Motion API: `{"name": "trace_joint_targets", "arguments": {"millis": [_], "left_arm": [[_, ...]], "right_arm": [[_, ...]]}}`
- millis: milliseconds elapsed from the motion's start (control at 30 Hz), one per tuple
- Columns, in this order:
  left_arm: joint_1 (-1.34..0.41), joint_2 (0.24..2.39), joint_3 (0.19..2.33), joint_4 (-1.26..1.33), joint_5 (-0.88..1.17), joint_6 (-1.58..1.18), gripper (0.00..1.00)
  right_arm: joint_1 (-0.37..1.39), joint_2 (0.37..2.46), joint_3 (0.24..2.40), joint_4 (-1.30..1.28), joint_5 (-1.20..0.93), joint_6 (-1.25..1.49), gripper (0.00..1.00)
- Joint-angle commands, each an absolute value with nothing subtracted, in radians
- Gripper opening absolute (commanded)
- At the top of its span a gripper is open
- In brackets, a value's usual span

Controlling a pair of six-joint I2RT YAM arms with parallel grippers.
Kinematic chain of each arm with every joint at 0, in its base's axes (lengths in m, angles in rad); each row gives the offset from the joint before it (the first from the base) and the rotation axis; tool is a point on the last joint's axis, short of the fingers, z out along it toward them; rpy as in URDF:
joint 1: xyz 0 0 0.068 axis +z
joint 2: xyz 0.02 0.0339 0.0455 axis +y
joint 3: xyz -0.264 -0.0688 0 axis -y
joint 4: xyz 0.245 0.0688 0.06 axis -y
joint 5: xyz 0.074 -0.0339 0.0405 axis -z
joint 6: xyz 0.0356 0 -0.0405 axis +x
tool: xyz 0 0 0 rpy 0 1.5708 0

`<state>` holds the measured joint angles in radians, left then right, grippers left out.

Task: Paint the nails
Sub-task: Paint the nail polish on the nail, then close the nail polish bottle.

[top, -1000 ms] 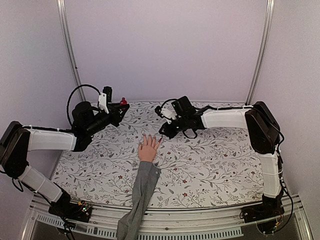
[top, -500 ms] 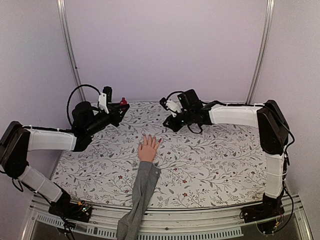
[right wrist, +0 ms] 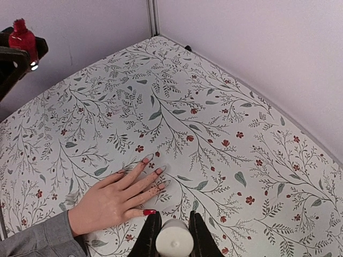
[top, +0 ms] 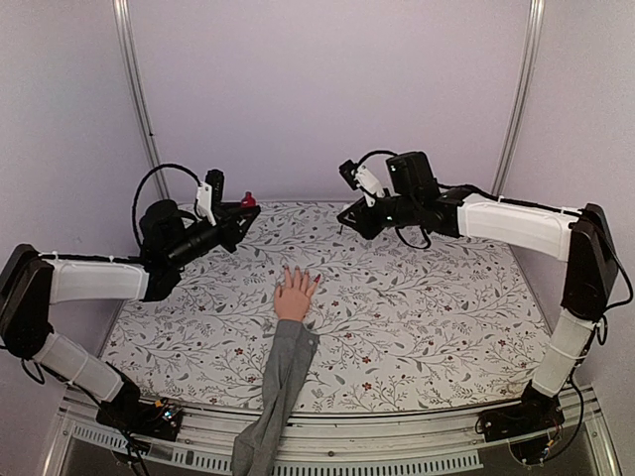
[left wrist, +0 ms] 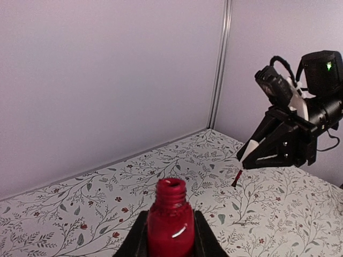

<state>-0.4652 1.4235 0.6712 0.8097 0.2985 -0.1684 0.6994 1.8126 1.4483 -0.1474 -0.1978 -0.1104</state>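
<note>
The peach mannequin hand (top: 294, 295) lies flat on the flowered table, its grey sleeve (top: 278, 382) running toward the near edge. In the right wrist view the nail (right wrist: 150, 212) of the hand's (right wrist: 104, 201) lowest finger is red, while three other nails (right wrist: 161, 169) look pale with red smears. My left gripper (left wrist: 170, 231) is shut on the open red polish bottle (left wrist: 170, 219), held upright at back left (top: 245, 201). My right gripper (right wrist: 172, 229) is shut on the white brush cap (right wrist: 174, 242). It hovers above and behind the hand (top: 349, 215), and the red brush tip (left wrist: 236, 178) points down.
The floral tablecloth (top: 427, 297) covers the table, with pale walls close behind and at both sides. Metal corner posts (top: 516, 99) stand at the back. The bottle (right wrist: 21, 36) shows at the top left of the right wrist view.
My right gripper has lifted with the brush and swung back and to the right, away from the fingertips. The left arm and bottle have stayed put.
</note>
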Motion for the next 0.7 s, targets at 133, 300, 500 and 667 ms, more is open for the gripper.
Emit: {"name": "trace_joint_targets", "arguments": {"millis": [133, 300, 500, 667], "left_arm": [[-0.543, 1.388, 0.675, 0.847, 0.399, -0.102, 0.00], [-0.593, 1.396, 0.673, 0.862, 0.445, -0.071, 0.00], [-0.651, 1.420, 0.659, 0.918, 0.507, -0.052, 0.00], [-0.708, 1.428, 0.626, 0.994, 0.548, -0.024, 0.00]], "right_arm": [[0.696, 1.628, 1.387, -0.122, -0.290, -0.128, 0.00], [0.696, 1.546, 1.349, -0.132, -0.365, -0.146, 0.00], [0.698, 1.437, 1.279, -0.118, -0.486, -0.174, 0.00], [0.713, 1.391, 1.287, -0.152, -0.559, -0.205, 0.00]]}}
